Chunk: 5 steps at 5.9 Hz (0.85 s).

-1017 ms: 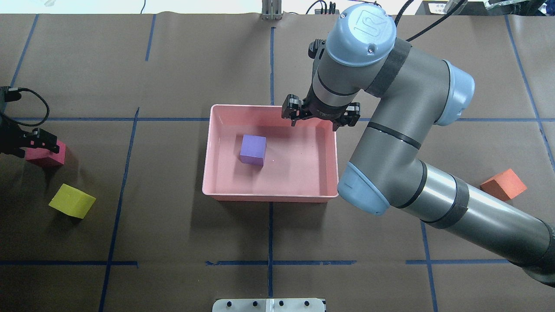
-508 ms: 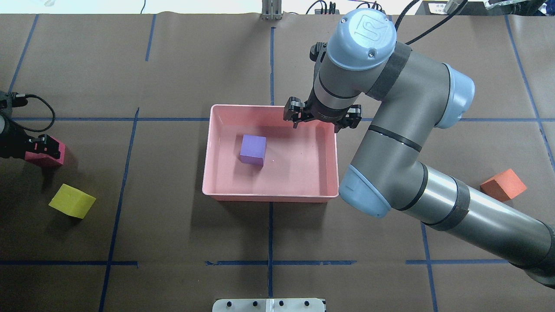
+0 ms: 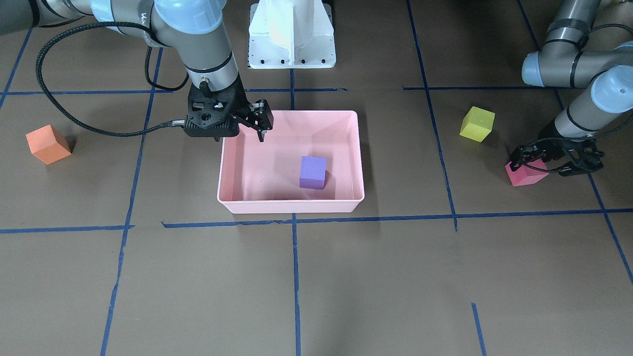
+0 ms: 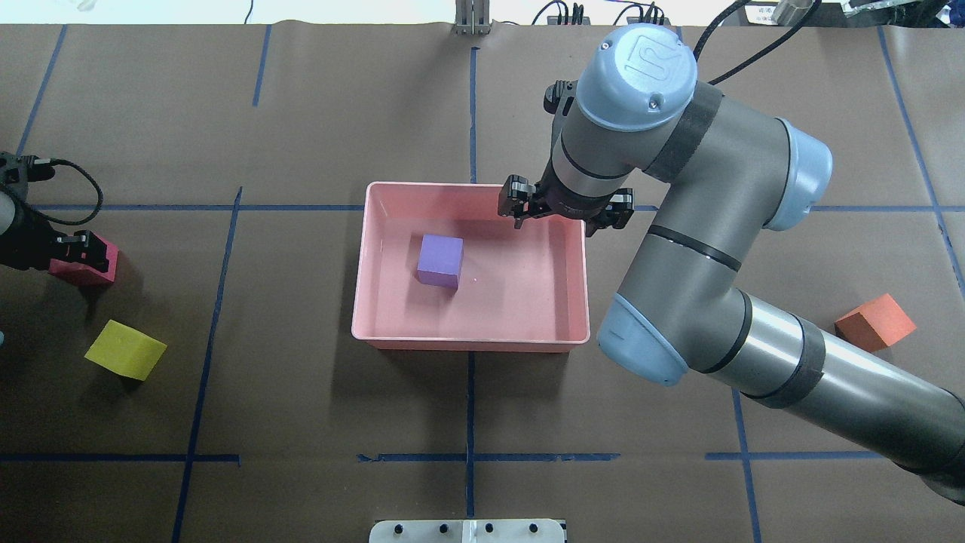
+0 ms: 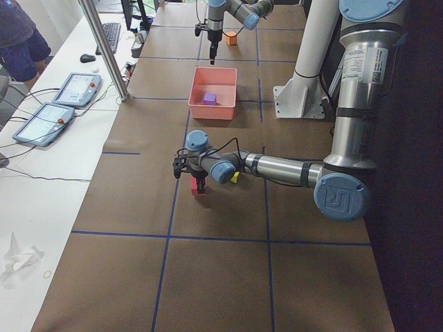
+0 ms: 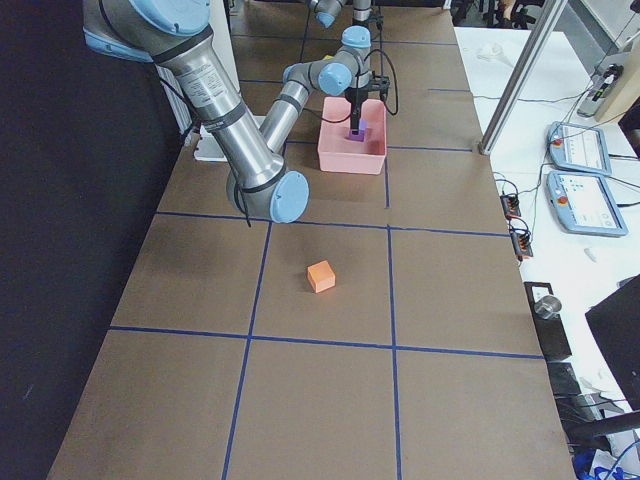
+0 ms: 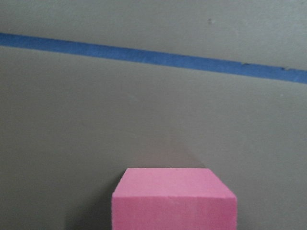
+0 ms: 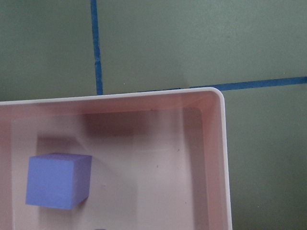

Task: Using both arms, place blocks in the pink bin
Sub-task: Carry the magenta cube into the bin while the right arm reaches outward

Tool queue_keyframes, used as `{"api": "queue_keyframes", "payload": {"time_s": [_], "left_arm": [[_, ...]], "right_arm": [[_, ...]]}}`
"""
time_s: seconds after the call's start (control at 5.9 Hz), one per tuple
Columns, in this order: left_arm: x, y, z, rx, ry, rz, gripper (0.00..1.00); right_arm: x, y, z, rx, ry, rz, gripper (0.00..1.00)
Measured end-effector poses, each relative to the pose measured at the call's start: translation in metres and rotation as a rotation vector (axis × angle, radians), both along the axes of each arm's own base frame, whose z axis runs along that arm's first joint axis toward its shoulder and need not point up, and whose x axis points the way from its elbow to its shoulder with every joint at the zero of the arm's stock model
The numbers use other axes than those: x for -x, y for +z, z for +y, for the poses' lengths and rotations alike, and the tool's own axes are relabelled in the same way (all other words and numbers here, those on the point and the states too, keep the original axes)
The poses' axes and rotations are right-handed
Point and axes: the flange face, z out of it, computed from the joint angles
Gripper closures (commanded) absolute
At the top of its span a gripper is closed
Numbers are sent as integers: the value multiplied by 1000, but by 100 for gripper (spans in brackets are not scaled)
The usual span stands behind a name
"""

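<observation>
Right tool, wide and empty, hovers over far right corner of pink plastic tray, purple foam cube inside; left tool straddles red-pink foam cube for pickup, grip unclear.
</observation>
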Motion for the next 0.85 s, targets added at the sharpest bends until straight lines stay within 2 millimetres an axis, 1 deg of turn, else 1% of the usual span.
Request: {"api": "queue_keyframes", "payload": {"time_s": [0.17,0.34,0.51,0.68,0.85], "left_arm": [[-3,-39,-10,-42,-12,34,66],[-12,-92,-26,-57,-25,53,66],[-23,-160,-43,-45,-39,56,66],[-38,-238,-55,-21,-65,72,66],[-67,-307,-50,4,-89,111,66]], "right_arm": [[-8,5,-1,-18,-12,2,0],[-27,18,-2,-43,-33,6,0],[-56,38,-1,-69,-69,8,0],[-95,67,1,-99,-113,15,0],[-135,102,3,-136,-161,36,0]]}}
